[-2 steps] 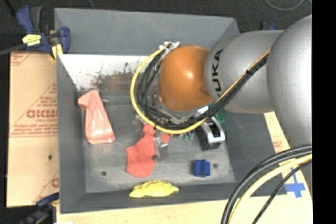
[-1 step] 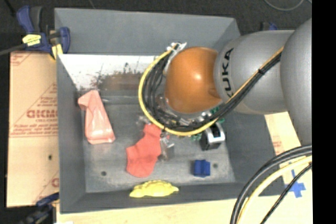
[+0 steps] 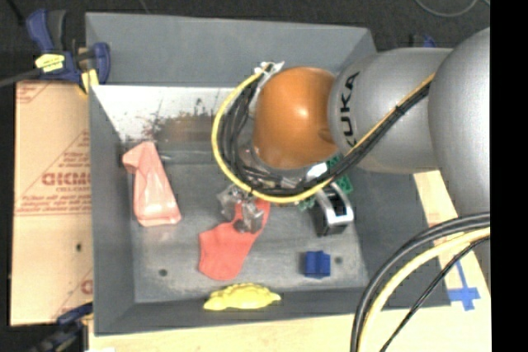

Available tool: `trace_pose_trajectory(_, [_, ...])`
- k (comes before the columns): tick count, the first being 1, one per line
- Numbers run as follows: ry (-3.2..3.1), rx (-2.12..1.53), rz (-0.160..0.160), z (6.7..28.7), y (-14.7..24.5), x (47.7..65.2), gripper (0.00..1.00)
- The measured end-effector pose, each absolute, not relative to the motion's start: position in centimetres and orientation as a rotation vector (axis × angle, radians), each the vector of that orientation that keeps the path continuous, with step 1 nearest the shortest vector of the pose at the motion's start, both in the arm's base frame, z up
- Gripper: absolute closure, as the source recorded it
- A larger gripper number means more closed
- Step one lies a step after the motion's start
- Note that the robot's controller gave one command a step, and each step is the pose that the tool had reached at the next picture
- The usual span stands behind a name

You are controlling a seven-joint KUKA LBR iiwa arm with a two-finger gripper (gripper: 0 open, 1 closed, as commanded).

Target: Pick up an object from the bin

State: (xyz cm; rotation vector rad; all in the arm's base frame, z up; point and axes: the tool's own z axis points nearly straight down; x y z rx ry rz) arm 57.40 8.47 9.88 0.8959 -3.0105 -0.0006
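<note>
Gripper [image 3: 246, 212]: mid-bin, fingers pinched on the top corner of the red cloth [image 3: 223, 253].
Red cloth: crumpled on the bin [image 3: 165, 260] floor, front centre — near a blue block [image 3: 314, 263].
Handling: expect it light and limp, draping as you lift — grip a bunched fold.

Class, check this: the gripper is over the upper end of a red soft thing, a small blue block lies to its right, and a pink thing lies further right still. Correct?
No. The camera view shows the pink thing at the left of the bin, not right. The rest holds: the gripper is over the upper end of the red soft thing, with the blue block to its right.
</note>
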Motion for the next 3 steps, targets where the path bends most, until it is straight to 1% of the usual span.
trace_pose_trajectory(3, [-3.011,0.888,-0.002,9.88,8.47,57.39,1.0])
